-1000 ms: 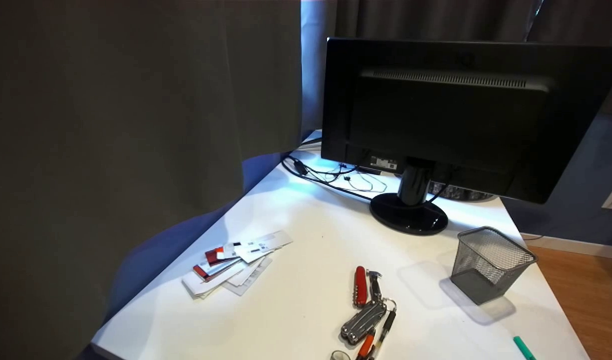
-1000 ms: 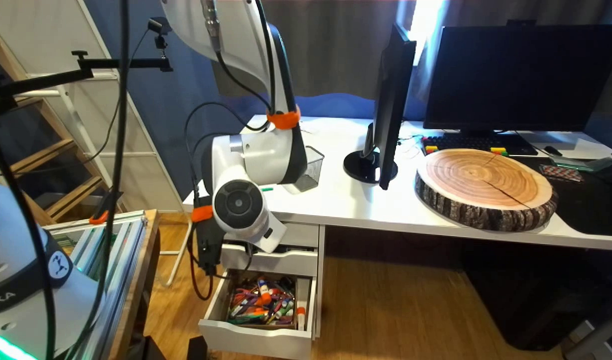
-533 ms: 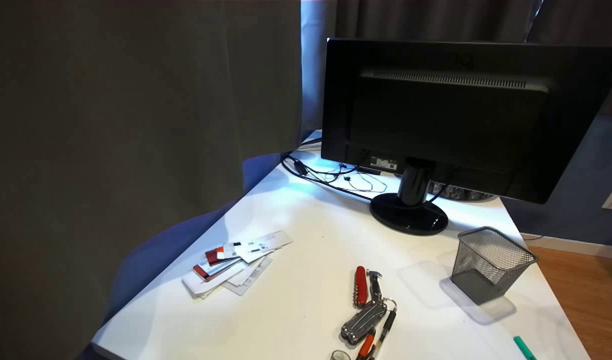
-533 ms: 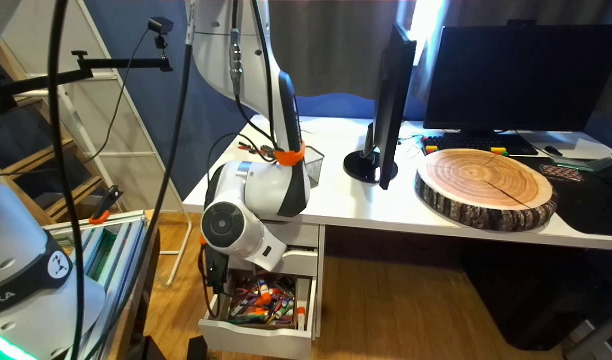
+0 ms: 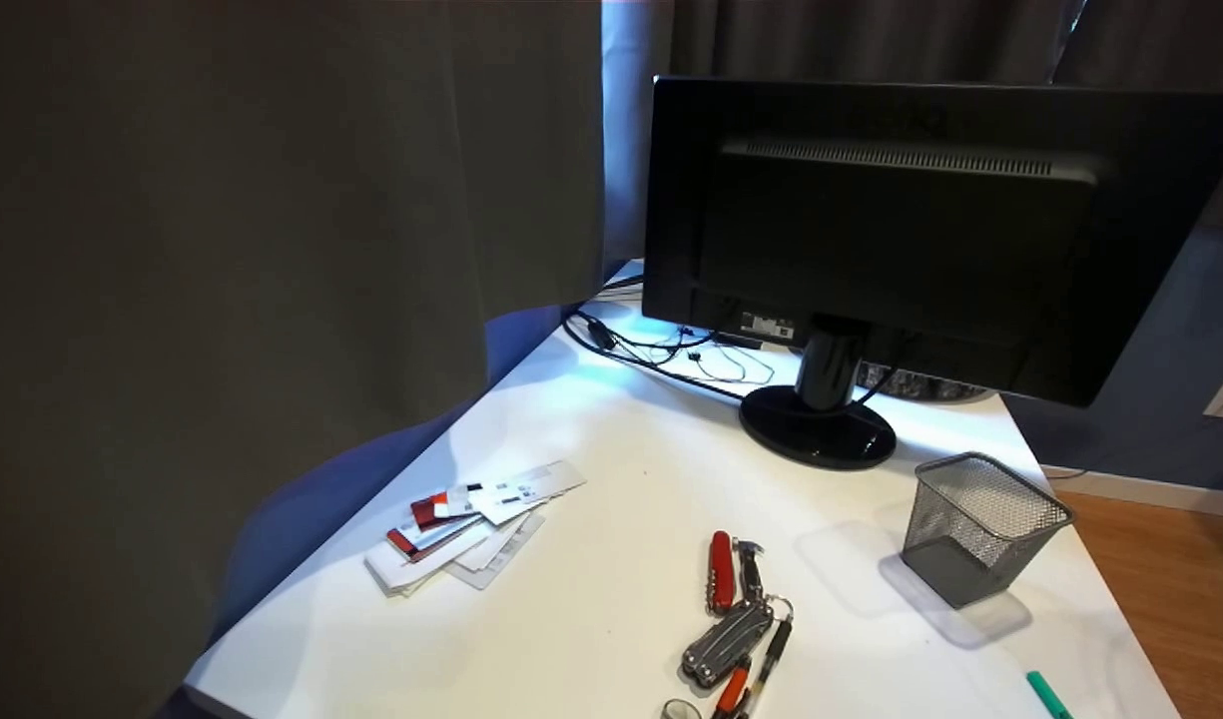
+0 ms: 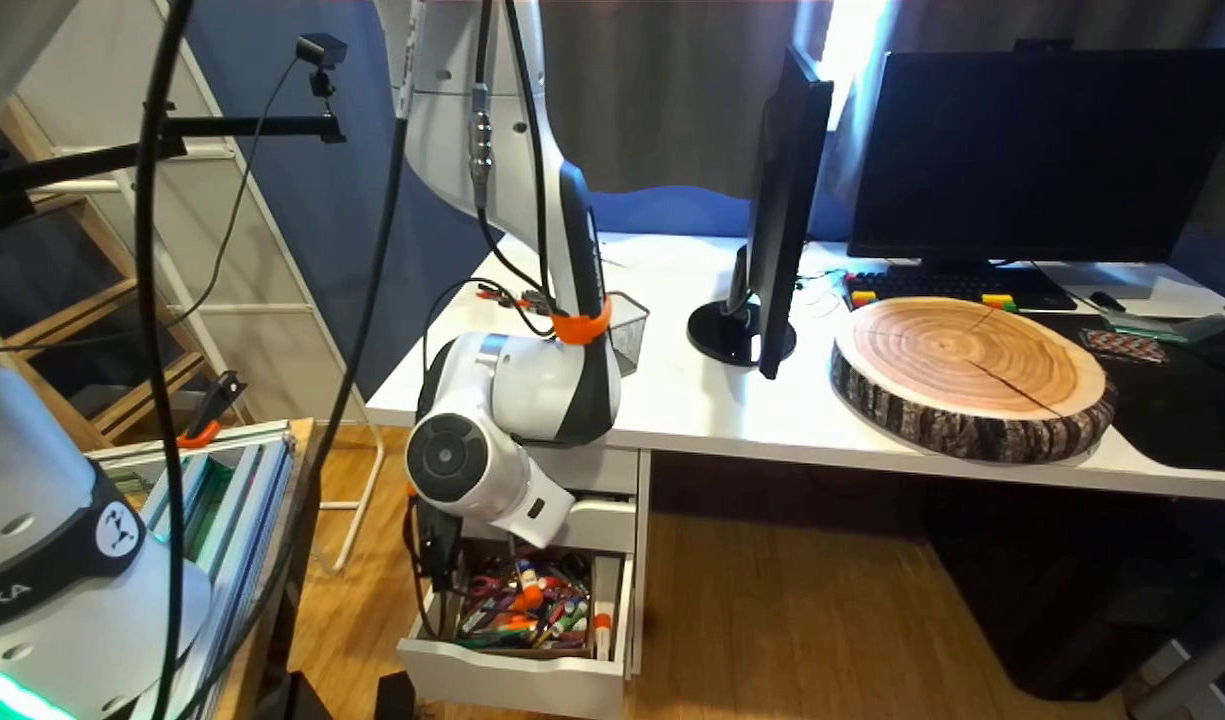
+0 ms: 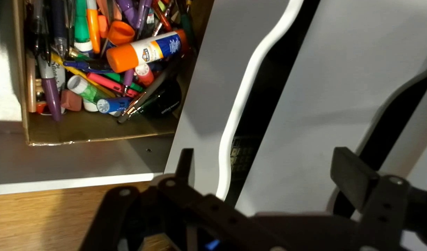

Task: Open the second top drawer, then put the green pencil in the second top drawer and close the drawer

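The green pencil (image 5: 1046,694) lies on the white desk near its edge in an exterior view; where the arm shows, the arm hides it. In the wrist view, the second top drawer (image 7: 230,45) shows its grey front with a bright wavy lip. A dark gap behind that lip reveals something keyboard-like inside. Above it, to the right in this view, is the top drawer's front (image 7: 304,101). My gripper (image 7: 267,167) is open in front of these two fronts, its fingers wide apart and nothing between them. In an exterior view the fingertips cannot be made out.
A lower drawer (image 6: 517,672) stands pulled out, full of pens and markers around a glue stick (image 7: 143,50). On the desk are a mesh cup (image 5: 980,529), red and black tools (image 5: 726,639), papers (image 5: 471,519), a monitor (image 5: 901,230) and a wood slab (image 6: 972,360).
The arm has come down over the last second, bringing the gripper lower beside the drawers, with only a slight shift since half a second ago. The pencil and the drawers look unmoved.
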Robot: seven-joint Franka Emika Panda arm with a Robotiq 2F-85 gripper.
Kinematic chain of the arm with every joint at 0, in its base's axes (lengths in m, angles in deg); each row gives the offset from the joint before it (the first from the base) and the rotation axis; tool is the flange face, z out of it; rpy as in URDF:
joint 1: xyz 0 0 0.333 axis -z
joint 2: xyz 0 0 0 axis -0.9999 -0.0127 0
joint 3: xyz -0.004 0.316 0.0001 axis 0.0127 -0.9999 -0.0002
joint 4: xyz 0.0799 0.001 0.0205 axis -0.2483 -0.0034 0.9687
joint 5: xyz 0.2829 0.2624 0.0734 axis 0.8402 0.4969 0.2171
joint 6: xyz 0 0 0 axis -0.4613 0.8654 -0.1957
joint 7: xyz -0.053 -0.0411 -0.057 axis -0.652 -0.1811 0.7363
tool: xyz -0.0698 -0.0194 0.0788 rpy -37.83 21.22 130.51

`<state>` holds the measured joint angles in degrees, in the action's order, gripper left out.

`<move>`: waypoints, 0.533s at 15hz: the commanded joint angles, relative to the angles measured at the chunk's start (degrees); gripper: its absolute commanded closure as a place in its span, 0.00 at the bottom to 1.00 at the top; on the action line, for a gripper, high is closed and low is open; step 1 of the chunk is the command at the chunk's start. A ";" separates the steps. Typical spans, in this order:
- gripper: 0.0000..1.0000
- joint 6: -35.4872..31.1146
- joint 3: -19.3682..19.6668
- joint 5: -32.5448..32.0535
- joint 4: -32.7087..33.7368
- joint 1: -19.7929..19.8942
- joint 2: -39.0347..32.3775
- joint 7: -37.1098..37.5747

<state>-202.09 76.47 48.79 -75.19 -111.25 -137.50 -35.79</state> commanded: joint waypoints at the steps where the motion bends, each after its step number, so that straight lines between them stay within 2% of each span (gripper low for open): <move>1: 0.00 1.53 0.92 5.49 2.67 -2.57 -3.21 -2.33; 6: 0.00 1.91 1.31 12.49 5.61 -4.52 -6.92 -3.51; 8: 0.00 1.81 1.86 9.25 7.30 -3.32 -8.26 -0.98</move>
<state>-200.71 77.04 58.22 -70.82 -114.42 -142.89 -38.03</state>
